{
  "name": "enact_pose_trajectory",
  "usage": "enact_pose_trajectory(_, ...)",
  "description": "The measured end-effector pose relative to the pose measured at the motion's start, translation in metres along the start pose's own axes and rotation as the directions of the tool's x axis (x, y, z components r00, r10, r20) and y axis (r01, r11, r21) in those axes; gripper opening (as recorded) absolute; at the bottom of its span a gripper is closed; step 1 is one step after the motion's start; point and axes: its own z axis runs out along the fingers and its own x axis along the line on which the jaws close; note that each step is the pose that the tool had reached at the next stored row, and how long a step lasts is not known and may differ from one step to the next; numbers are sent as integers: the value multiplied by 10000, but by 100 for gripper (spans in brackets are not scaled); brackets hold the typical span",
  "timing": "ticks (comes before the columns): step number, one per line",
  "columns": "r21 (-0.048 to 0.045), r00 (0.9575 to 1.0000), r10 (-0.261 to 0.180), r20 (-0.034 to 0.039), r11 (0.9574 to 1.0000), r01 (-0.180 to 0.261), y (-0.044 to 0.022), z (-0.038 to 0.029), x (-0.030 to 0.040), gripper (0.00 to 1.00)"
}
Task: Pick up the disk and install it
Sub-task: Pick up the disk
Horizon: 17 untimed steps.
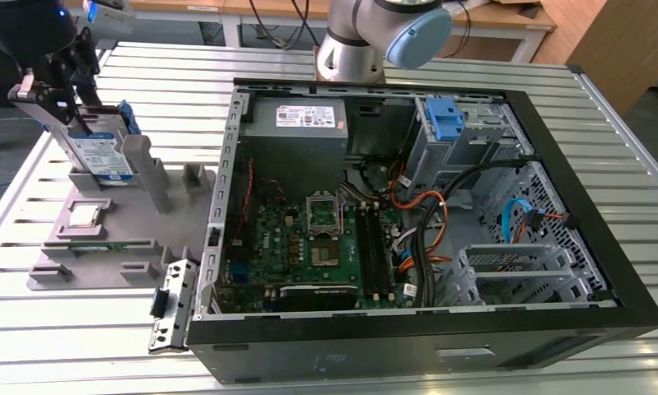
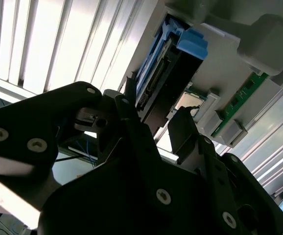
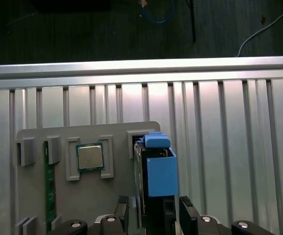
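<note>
Disk (image 1: 98, 156): on edge in grey holder (image 1: 142, 222), long axis upright.
Claw (image 3: 154, 208): half open, straddling the disk's faces.
Room: in the exterior view, computer case (image 1: 417, 206) at the disk's 3 o'clock, apart.

A big silver table (image 1: 76, 354) made of long metal strips shines in bright light. Behind it stand a brown wooden desk (image 1: 505, 18) and a wooden cupboard (image 1: 620, 49). The floor (image 3: 82, 34) is dark, with a blue wire (image 3: 158, 21) and a white wire (image 3: 259, 32) lying on it.
</note>
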Motion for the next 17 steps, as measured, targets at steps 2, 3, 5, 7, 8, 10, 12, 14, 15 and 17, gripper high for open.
enact_pose_trajectory(2, -2, 10000, -59, -2, 10000, 59, -8, 16, 0, 53)
enact_pose_trajectory(3, -5, 9999, -108, -4, 9999, 108, -10, 23, 0, 53)
enact_pose_trajectory(5, -12, 9998, -192, -9, 9998, 192, -11, 29, 0, 53)
enact_pose_trajectory(7, -17, 9995, -309, -12, 9995, 309, -12, 39, 1, 53)
enact_pose_trajectory(8, -22, 9992, -388, -16, 9992, 388, -13, 42, 1, 53)
enact_pose_trajectory(10, -31, 9988, -493, -21, 9988, 493, -12, 42, 1, 53)
enact_pose_trajectory(12, -30, 9988, -496, -21, 9988, 496, -13, 43, 1, 53)
enact_pose_trajectory(14, -31, 9988, -497, -21, 9988, 497, -13, 36, 1, 53)
enact_pose_trajectory(15, -30, 9988, -496, -20, 9988, 496, -12, 29, 0, 53)
enact_pose_trajectory(17, -28, 9988, -497, -19, 9988, 497, -12, 20, 0, 53)
